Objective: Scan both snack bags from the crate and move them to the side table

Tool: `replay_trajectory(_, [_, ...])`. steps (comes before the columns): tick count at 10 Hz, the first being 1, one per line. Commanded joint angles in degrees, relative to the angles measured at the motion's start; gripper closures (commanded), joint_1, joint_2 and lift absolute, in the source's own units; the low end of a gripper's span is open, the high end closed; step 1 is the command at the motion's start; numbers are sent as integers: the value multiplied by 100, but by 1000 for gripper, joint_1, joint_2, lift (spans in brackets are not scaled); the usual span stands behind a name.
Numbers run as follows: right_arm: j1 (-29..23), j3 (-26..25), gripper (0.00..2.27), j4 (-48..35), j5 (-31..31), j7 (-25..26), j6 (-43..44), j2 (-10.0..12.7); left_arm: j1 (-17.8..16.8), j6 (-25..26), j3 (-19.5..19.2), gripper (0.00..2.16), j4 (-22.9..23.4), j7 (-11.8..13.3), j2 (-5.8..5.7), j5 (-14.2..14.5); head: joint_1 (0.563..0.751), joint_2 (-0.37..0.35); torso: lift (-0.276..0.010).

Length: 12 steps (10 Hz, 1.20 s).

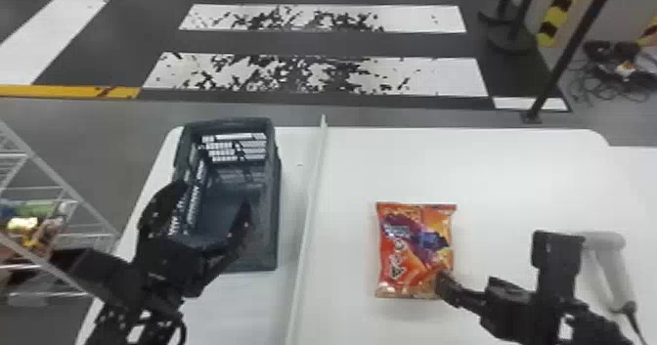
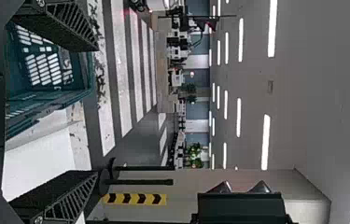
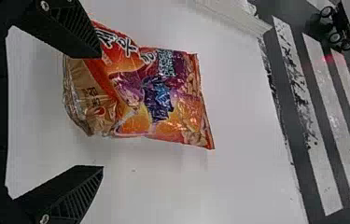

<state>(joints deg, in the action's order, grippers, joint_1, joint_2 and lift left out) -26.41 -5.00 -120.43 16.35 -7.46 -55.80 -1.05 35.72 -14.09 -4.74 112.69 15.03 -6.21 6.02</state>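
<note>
Snack bag: we find one orange, red and purple glossy plastic snack bag lying flat on the white table, to the right of the long pale divider strip.
Right gripper: we note the black right gripper at the bag's near right corner, its two flat fingers spread well apart. One finger overlaps the bag's edge in our head view; whether it touches, we cannot tell.
Left gripper: we see the black left gripper at the near end of the crate, its fingers wide apart with a gap between them.
Crate: we record a dark grey-green slatted plastic crate on the table, left of the strip.
Scanner: we observe a white handheld scanner beyond the right gripper, near the table's right side.
</note>
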Motion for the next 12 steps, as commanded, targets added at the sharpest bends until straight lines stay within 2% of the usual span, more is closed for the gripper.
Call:
replay_trajectory(1, [329,-432,80,274,624,-168,-604,26,14,-1,-9,49,-19,0,-11,13,695,67,-29])
replay_trajectory(4, [690,-783,83,784,1037,-397,-990,44,6,-1,-9,49,-62,18,-11,5,695,72,-29])
replay_trajectory(6, [962,-792,93,1232,1055,-502,-1008,35,6,-1,-9,49,-106,26,-11,5,695,76,-29])
replay_trajectory(12, [1340,-827,161,1953,1064,-669,-990,44,-56,-1,26,49,-203,62,-91,5,695,80,-29])
